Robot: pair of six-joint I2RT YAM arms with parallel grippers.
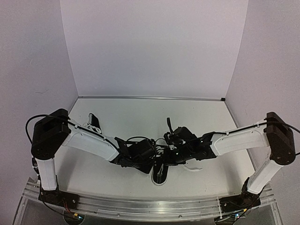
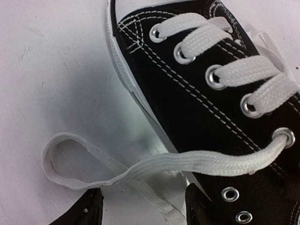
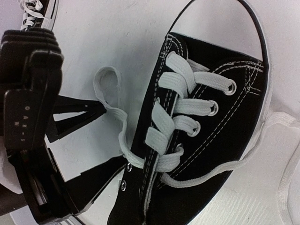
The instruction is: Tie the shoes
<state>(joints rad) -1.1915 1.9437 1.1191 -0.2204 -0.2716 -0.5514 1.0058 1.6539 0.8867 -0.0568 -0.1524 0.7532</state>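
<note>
One black shoe with a white toe cap lies between my two grippers, toe toward the back. In the left wrist view the shoe fills the right side. Its loose left lace runs from the last laced eyelet leftward into a loop on the table. My left gripper is open, with the lace just beyond its fingertips. The right wrist view shows the shoe, the left gripper open beside it, and the right lace trailing right. My right gripper hovers over the shoe; its fingers are hidden. The second shoe lies far left.
A loose white lace lies on the table right of the centre shoe. White walls close the back and both sides. The metal rail with the arm bases runs along the near edge.
</note>
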